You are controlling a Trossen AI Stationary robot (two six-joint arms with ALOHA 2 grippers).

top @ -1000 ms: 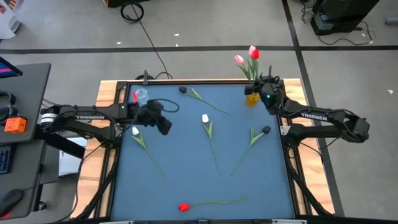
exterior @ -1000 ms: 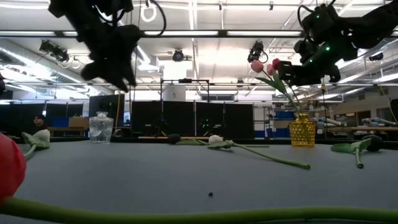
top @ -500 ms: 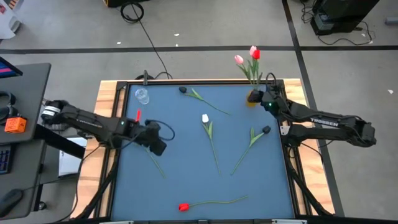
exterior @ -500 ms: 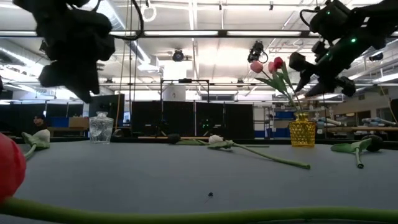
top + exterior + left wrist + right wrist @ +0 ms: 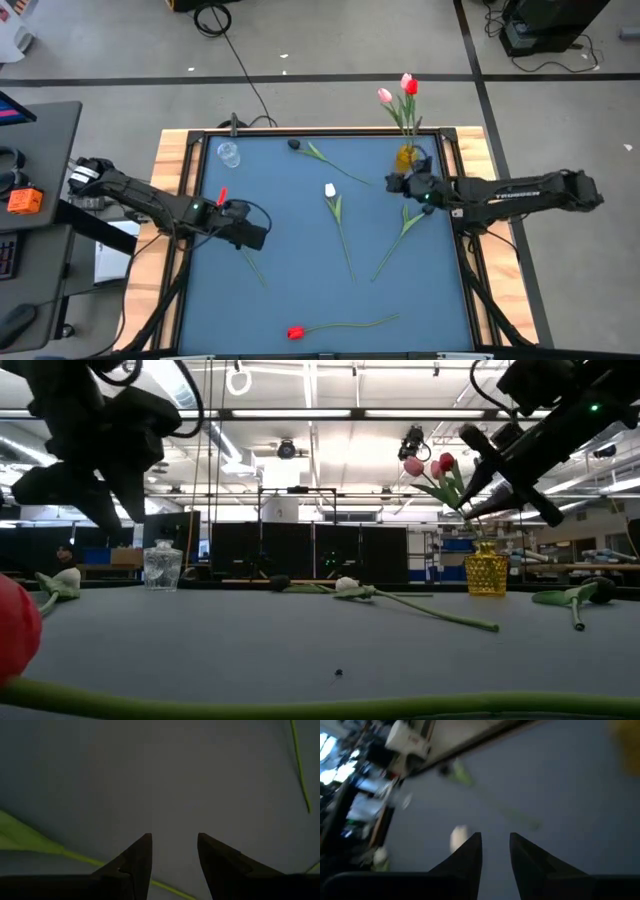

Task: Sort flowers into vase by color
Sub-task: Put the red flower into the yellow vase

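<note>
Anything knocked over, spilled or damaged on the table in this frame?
Nothing stands out. The yellow vase and the clear glass stand upright; unsorted tulips, like the red one, lie flat on the mat, as expected mid-sort.

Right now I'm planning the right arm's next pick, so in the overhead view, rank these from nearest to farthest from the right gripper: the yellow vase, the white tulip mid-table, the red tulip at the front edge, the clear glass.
From the right gripper:
1. Yellow vase, just behind it at the back edge.
2. White tulip, mid-table, toward the left arm.
3. Clear glass, back corner on the left arm's side, and red tulip, front edge: too close to call.
</note>
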